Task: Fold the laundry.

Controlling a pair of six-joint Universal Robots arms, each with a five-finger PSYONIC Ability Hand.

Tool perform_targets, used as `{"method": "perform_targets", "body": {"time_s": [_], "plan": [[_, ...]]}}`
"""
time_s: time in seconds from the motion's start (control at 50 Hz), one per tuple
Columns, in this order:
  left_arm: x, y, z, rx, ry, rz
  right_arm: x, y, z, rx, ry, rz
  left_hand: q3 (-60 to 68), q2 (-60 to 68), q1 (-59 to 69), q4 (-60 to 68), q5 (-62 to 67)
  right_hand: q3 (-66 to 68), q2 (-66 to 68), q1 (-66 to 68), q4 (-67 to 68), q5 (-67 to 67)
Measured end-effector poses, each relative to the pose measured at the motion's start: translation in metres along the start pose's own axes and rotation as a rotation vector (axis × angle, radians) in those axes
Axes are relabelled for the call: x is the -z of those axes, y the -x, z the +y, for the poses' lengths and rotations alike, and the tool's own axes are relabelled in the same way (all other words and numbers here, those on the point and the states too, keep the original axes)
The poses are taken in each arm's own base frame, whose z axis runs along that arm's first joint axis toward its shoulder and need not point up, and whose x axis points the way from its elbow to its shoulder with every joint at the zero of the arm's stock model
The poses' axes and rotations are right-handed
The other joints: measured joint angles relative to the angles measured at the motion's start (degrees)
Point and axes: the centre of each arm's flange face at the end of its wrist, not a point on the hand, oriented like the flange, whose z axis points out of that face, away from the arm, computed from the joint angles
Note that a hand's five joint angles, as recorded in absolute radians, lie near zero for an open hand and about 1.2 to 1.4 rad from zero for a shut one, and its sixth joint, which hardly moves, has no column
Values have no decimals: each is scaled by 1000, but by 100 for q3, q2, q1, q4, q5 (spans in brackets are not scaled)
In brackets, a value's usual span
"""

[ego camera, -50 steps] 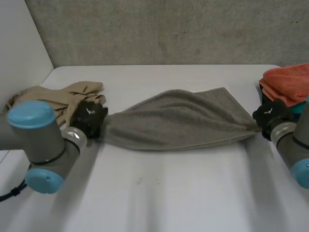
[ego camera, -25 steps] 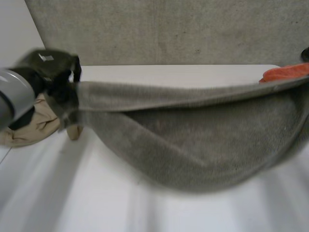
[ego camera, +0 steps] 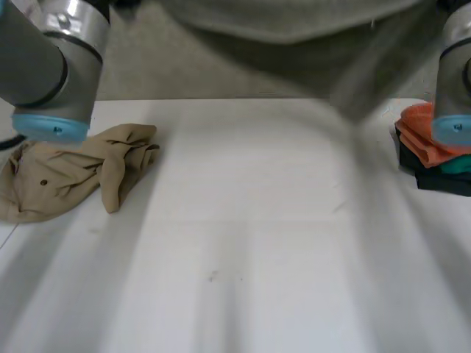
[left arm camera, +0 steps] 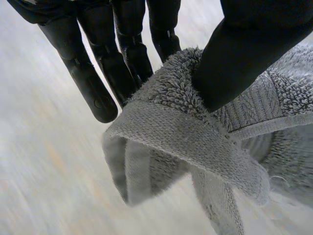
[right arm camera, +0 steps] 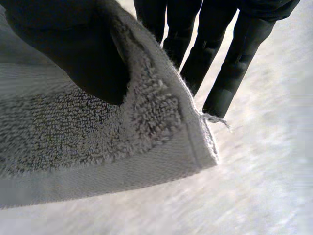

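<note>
A grey terry towel (ego camera: 280,18) hangs high above the white table (ego camera: 243,243), stretched between my two raised arms. In the left wrist view my left hand (left arm camera: 244,54) pinches one hemmed corner of the towel (left arm camera: 186,132) between its thumb and straight fingers (left arm camera: 122,58). In the right wrist view my right hand (right arm camera: 73,49) pinches the opposite corner of the towel (right arm camera: 98,142) the same way, thumb on top and fingers (right arm camera: 220,63) behind. My left arm (ego camera: 51,59) and right arm (ego camera: 456,73) rise past the table's two sides.
A crumpled beige garment (ego camera: 73,173) lies at the table's left side. A stack of folded cloths (ego camera: 430,143), orange over teal and black, sits at the right edge. A grey wall stands behind the table.
Both arms have lifted the towel from the table to well above it. The towel has gone from a low sagging band to hanging high and close to the head camera.
</note>
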Motion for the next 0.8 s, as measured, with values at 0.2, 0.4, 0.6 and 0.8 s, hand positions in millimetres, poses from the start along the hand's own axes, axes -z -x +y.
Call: {"method": "perform_targets", "body": {"time_s": [0.2,0.4,0.6,0.8], "plan": [[13,-1,20,-6,19,-17,27,23,10,5,78,-180,0,6,0,16,0,0,0,0,0,0],[64,-34,126,4,345,79,75,96,68,35,254,-440,0,6,0,17,0,0,0,0,0,0],[159,-60,185,20,741,209,159,133,124,87,493,-697,-1497,-1614,-1187,-1627,-1289,0,0,0,0,0],[180,-39,162,22,803,190,177,105,131,84,555,-724,-3176,-3289,-2699,-3337,-3036,0,0,0,0,0]]}}
